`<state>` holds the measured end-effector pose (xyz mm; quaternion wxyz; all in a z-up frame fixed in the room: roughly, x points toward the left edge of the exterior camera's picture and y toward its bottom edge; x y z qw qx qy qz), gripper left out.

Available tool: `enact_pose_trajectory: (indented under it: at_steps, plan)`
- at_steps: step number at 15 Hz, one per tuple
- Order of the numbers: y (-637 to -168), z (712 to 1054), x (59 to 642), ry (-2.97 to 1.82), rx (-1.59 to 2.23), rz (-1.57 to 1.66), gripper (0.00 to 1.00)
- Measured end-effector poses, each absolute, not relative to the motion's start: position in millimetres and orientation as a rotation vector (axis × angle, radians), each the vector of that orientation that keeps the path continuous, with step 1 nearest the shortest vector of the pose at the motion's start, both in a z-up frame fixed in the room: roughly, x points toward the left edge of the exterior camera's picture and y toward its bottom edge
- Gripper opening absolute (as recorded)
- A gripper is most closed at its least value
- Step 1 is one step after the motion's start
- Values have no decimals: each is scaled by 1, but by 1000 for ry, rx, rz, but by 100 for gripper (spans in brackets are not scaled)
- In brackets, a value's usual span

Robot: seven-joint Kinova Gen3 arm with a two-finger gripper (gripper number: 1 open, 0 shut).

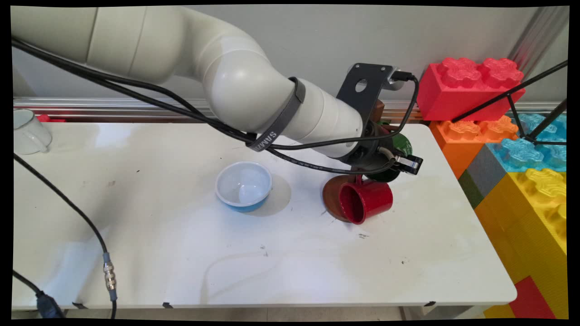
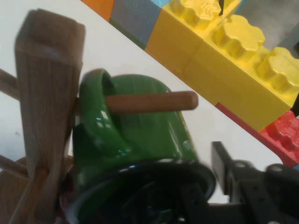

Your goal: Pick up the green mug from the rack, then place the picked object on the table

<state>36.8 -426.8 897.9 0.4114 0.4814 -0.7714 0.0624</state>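
my pincer [image 2: 205,196] was at the green mug [image 2: 135,140], which hung by its handle on a peg [image 2: 149,101] of the wooden mug stand [image 2: 44,102]; whether its fingers were apart or together, i could not tell. a red mug [image 1: 366,200] hung below, a blue bowl [image 1: 244,185] stood on the counter [image 1: 272,253] well apart.

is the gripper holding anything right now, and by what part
It looks like the gripper holds the green mug at its rim, one finger outside the wall. The mug's handle hangs on a wooden peg.

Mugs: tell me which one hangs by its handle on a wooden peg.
The green mug, at the tool, its handle threaded on the peg. The red mug and white mug show no peg.
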Motion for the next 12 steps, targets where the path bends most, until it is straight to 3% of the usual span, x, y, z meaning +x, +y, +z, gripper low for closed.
enact_pose_trajectory:
  at_steps: [12]
  plan:
    - [-420, 908, 43, -1929, 1166, 125, 0]
